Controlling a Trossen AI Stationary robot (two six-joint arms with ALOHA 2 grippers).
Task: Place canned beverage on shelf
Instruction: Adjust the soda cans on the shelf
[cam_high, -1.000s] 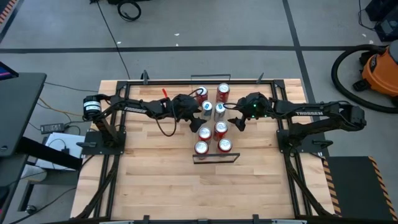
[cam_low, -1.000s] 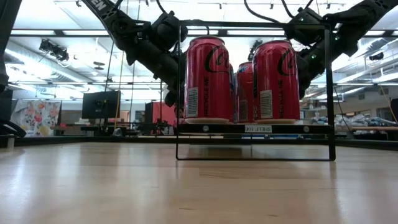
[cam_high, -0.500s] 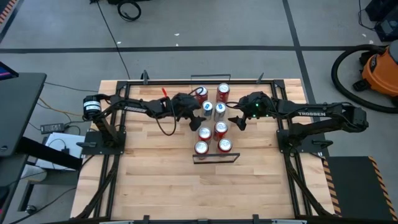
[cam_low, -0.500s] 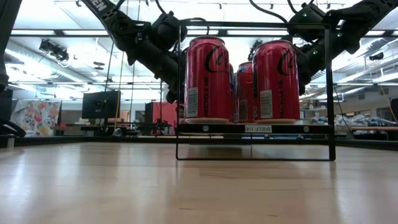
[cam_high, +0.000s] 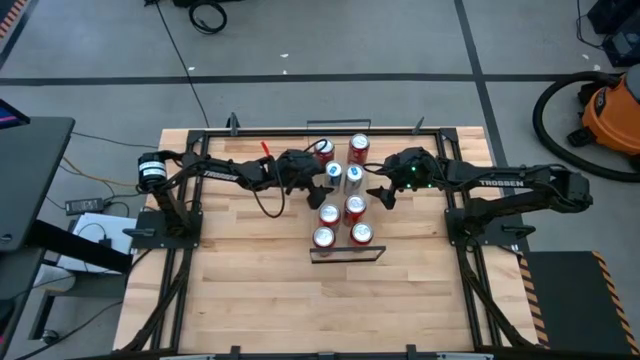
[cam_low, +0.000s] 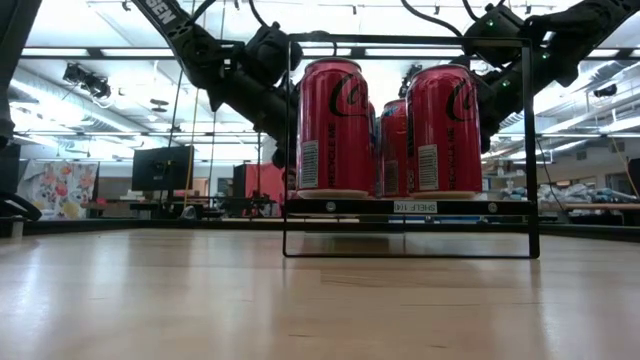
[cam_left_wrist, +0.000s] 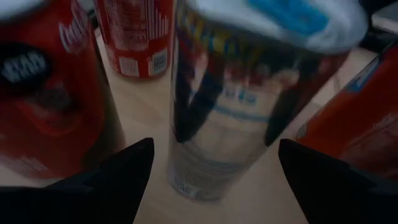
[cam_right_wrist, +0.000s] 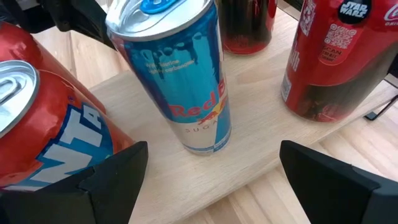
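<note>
The slim silver-and-blue can (cam_right_wrist: 186, 78) at the centre of the right wrist view reads "Red Bull" with "SUGAR" beneath, and has a blue pull tab. At that frame's left edge an orange can (cam_right_wrist: 43, 130) shows white letters "NTA". At upper right a red can (cam_right_wrist: 339, 59) carries a "STAR WARS" roundel and a QR code. All three stand on the narrow light-wood shelf board (cam_right_wrist: 249, 155).

The left wrist view shows another slim silver can (cam_left_wrist: 249, 99), blurred and its print unreadable, between that arm's spread dark fingers (cam_left_wrist: 118, 180), which do not touch it. A red Coca-Cola can (cam_left_wrist: 50, 99) fills its left side.

The low view shows the shelf's black wire end frame (cam_low: 526, 150) and a small white tag on the shelf edge (cam_low: 414, 206), too small to read, under two tall red cans (cam_low: 335, 125).

In the high view the shelf (cam_high: 345, 253) lies at the picture's centre. The left gripper (cam_high: 312, 180) sits open just left of its upper silver cans. The right gripper (cam_high: 378, 192), jaws wide and empty, sits just right of them.
</note>
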